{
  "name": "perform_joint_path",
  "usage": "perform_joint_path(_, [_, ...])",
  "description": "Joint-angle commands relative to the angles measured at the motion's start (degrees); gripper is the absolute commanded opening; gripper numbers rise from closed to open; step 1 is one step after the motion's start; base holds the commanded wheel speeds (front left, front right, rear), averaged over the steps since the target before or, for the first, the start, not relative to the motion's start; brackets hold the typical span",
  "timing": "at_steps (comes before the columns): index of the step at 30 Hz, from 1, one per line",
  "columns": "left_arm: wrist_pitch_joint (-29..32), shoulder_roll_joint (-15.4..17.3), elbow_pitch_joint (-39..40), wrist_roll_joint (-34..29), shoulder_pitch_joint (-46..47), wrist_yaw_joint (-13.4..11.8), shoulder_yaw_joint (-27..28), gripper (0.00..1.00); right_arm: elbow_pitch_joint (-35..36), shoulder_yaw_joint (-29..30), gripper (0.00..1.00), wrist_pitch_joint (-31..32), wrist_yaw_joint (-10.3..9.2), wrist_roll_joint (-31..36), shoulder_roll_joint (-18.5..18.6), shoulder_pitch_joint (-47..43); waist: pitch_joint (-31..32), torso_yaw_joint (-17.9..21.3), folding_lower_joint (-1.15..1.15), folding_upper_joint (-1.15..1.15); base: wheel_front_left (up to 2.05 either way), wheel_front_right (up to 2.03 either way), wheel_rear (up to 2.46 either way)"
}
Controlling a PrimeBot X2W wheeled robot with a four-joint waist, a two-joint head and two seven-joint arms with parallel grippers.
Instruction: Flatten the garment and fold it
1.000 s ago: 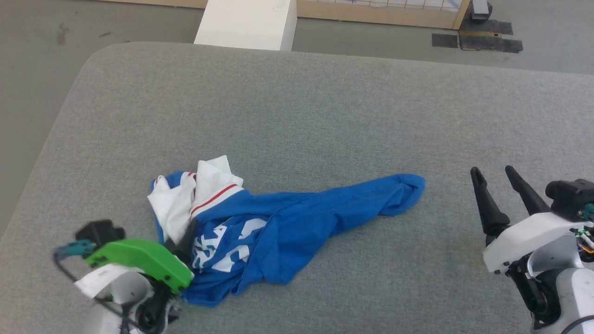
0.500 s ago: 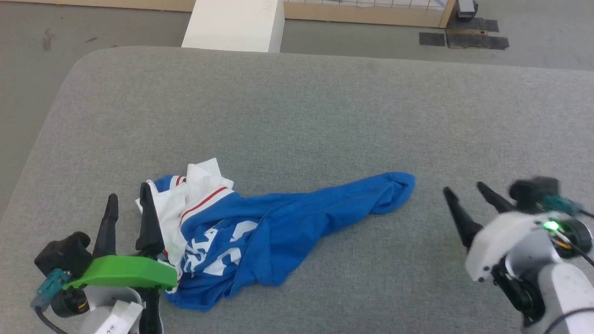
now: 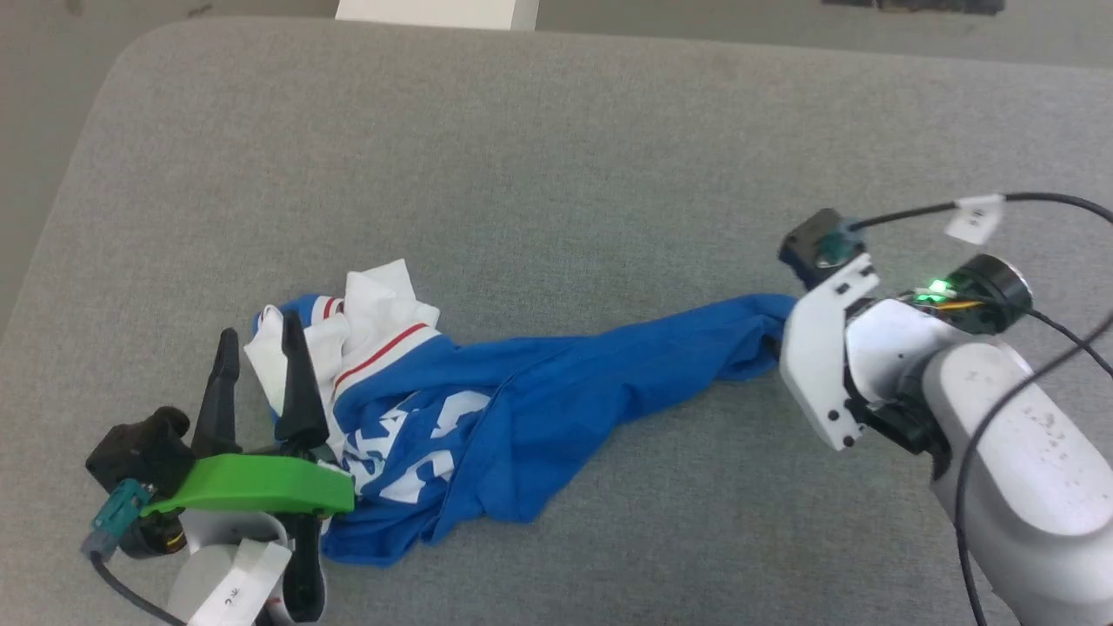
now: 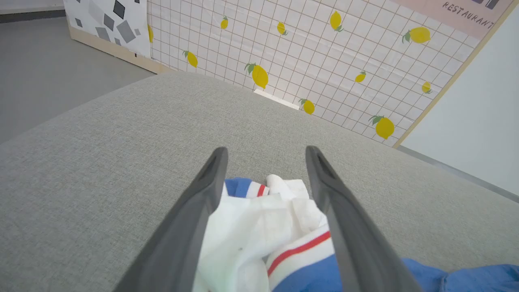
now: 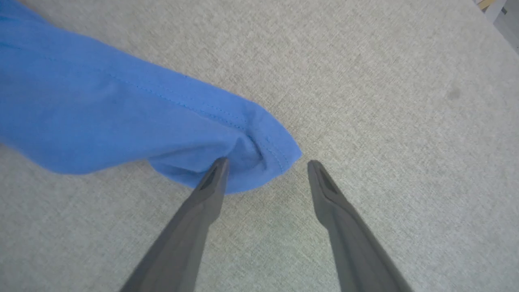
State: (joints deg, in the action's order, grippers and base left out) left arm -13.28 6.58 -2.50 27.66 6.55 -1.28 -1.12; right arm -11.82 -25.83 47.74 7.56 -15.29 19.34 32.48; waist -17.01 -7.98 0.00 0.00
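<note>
Surface: grey woven tabletop (image 3: 556, 156) with a rounded far-left corner, carrying one crumpled garment (image 3: 556, 382).
Near left, arm pose: the left arm sits low at the near edge, its green cover (image 3: 252, 494) on top, pointing away from the robot.
Near left, grip: the left fingers (image 3: 300, 382) (image 4: 200, 202) stand spread wide with nothing clamped.
Garment, near end: bunched white sleeve cloth with red-striped trim lies between and under those fingers, at the tabletop's near left.
Garment, middle: royal-blue body heaped in folds, its white lettering broken up by wrinkles.
Garment, right end: it narrows to a twisted blue tail stretching rightward and ends in a stitched hem corner.
Right, arm pose: the right arm (image 3: 1000, 452) reaches in from the near right, its white wrist housing (image 3: 817, 365) tipped down at the tail's end.
Right, grip: the right fingers (image 5: 200, 207) are wide apart and hold nothing. One tip meets the hem corner, the other is over bare tabletop. Whether that tip presses the cloth cannot be told.
Background: beyond the tabletop are a grey floor (image 4: 40, 61) and a gridded wall panel (image 4: 324, 61) printed with yellow lemons.
</note>
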Motion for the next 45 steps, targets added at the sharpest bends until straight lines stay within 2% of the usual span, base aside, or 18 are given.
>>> perform_joint_path(1, [-0.47,-0.46,0.0,-0.18,1.17,0.31,-0.24,1.0,-0.66,-1.34,1.0,0.78,-0.08,-0.41,0.26,1.38,-1.65,-0.89,0.0,0.0,0.0,0.0,0.0])
perform_joint_path(11, [-1.01,-1.22,-2.08,0.52,2.8,0.95,-0.95,1.0,-4.57,-12.57,1.0,2.44,-0.08,-5.21,1.91,4.18,-3.67,-1.43,0.0,0.0,0.0,0.0,0.0])
perform_joint_path(12, [-1.06,-1.24,-2.27,0.5,2.83,0.99,-0.94,1.0,-4.71,-13.03,0.33,2.15,-0.08,-6.31,2.08,4.35,-3.53,-1.35,0.0,0.0,0.0,0.0,0.0])
perform_joint_path(13, [-1.09,-1.24,-2.41,0.48,2.86,1.02,-0.93,1.0,-4.65,-13.29,0.0,1.67,-0.08,-6.89,2.29,4.6,-3.4,-1.28,0.0,0.0,0.0,0.0,0.0])
perform_joint_path(17, [-1.18,-1.01,-2.92,0.3,2.94,1.1,-0.99,1.0,-4.13,-12.28,0.0,-1.38,-0.08,-9.0,3.3,5.71,-2.43,-0.72,0.0,0.0,0.0,0.0,0.0])
perform_joint_path(23, [-1.05,-0.32,-3.31,0.21,2.31,1.02,-0.93,1.0,-3.73,-4.62,0.0,-7.78,-0.08,-9.11,3.8,5.15,0.32,0.71,0.0,0.0,0.0,0.0,0.0])
perform_joint_path(27, [-0.39,0.25,-3.14,0.37,0.76,0.76,-0.88,1.0,-1.72,4.68,0.0,-10.27,-0.08,-8.24,4.34,0.73,3.23,2.68,0.0,0.0,0.0,0.0,0.0])
perform_joint_path(33, [0.51,0.64,-2.17,0.67,-0.54,0.36,-0.91,1.0,3.16,18.76,0.0,-10.34,-0.08,-5.84,3.77,-9.26,5.19,5.2,0.0,0.0,0.0,0.0,0.0])
perform_joint_path(34, [0.89,0.79,-1.77,0.79,-0.71,0.27,-1.04,1.0,5.69,26.02,0.0,-9.66,-0.08,-4.47,2.39,-15.1,5.51,6.01,0.0,0.0,0.0,0.0,0.0])
perform_joint_path(38, [1.33,1.0,-1.42,0.99,-0.8,0.24,-1.23,1.0,8.64,34.86,0.0,-7.9,-0.08,-2.87,-1.0,-23.77,5.44,6.83,0.0,0.0,0.0,0.0,0.0])
perform_joint_path(41, [1.47,1.07,-1.32,1.11,-0.7,0.21,-1.35,1.0,9.75,37.7,0.0,-5.94,-0.08,-2.56,-4.0,-28.86,5.21,7.21,0.0,0.0,0.0,0.0,0.0])
perform_joint_path(45, [1.51,1.11,-1.41,1.3,-0.52,0.18,-1.49,1.0,9.56,38.15,0.0,-3.05,-0.08,-3.22,-7.16,-33.29,4.99,7.54,0.0,0.0,0.0,0.0,0.0])
